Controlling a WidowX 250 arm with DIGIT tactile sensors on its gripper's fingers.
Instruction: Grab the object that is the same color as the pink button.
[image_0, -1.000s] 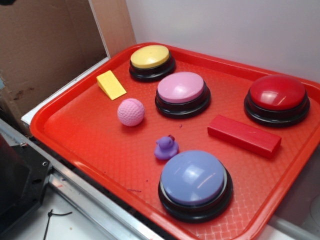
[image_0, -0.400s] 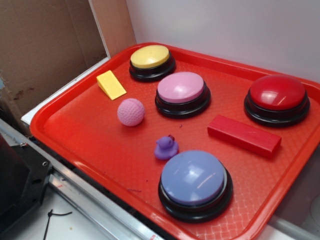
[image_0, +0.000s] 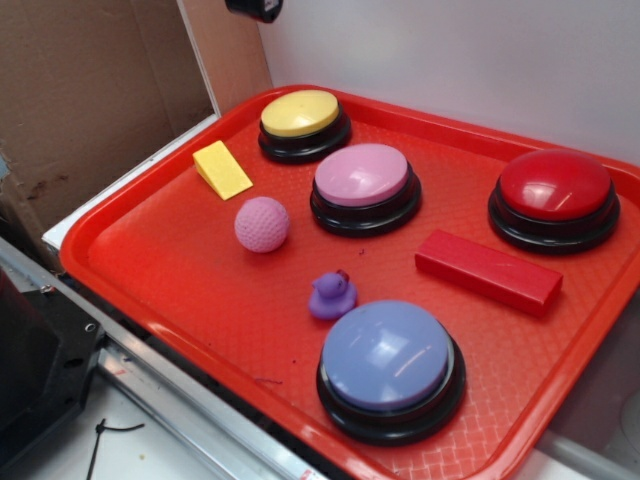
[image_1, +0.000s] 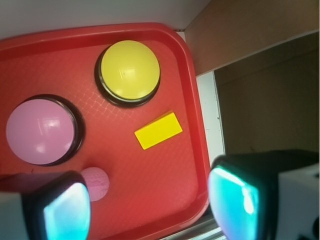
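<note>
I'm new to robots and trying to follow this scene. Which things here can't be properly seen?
- Pincer: the exterior view shows only a dark bit at the top edge; the wrist view cuts off its fingers at the bottom.
- Pink ball: partly hidden behind a finger in the wrist view.
- Purple duck, red block, red button: outside the wrist view.

Probably a robotics lab bench: red tray (image_0: 150, 240) of test props, cardboard backdrop (image_0: 90, 100), metal rail (image_0: 170, 395).

pink ball (image_1: 96, 182) half hidden behind gripper finger (image_1: 60, 210); gripper (image_0: 254, 8) cropped.
</note>
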